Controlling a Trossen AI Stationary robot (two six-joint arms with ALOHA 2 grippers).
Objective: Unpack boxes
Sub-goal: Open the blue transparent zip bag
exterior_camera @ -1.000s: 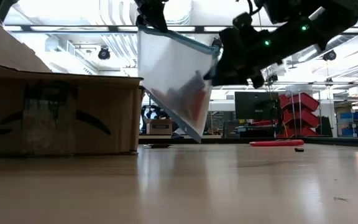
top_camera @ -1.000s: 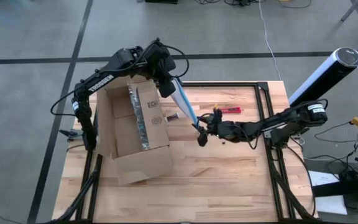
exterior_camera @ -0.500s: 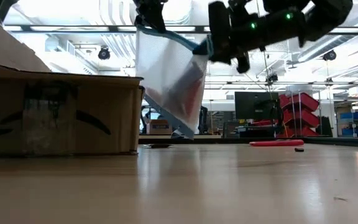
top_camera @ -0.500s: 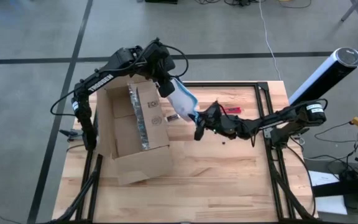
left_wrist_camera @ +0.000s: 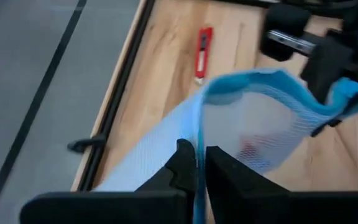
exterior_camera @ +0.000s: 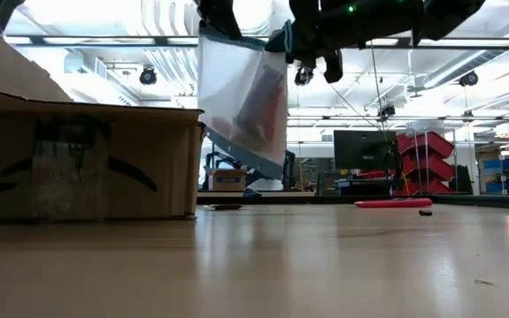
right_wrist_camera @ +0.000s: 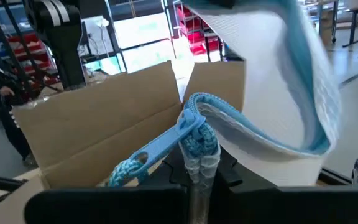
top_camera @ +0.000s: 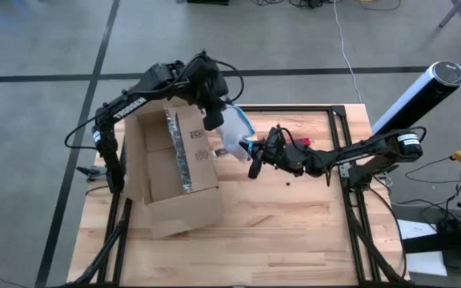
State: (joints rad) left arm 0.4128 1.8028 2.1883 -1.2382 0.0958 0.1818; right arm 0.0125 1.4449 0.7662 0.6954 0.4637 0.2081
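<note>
Two hands on one item, mid-air. Left to right in the high view: open cardboard box (top_camera: 174, 172) sits on the left half of the table (top_camera: 294, 232), flaps up, shiny tape strip down its inner wall, dark printing on a flap too small to read. Low view shows the box side (exterior_camera: 82, 168) with a black curved arrow-smile mark, looks like the Amazon logo; print above it is unreadable.

Left hand (top_camera: 213, 120) is just past the box's far right corner, fingers pinched together on the edge of a clear mesh pouch with blue trim (top_camera: 234, 136). Pouch hangs clear of the table, beside the box, something red inside (exterior_camera: 259, 110).

Right hand (top_camera: 256, 156) is clamped on the pouch's edge at the zipper's end, the blue pull loose beside the fingers.

Red utility knife (top_camera: 298, 142) lies on the table behind the right arm.

Step, my read: pouch is out of the box, being opened. Next: right holds firm, left moves over to the zipper pull by the right hand without twisting the pouch.
</note>
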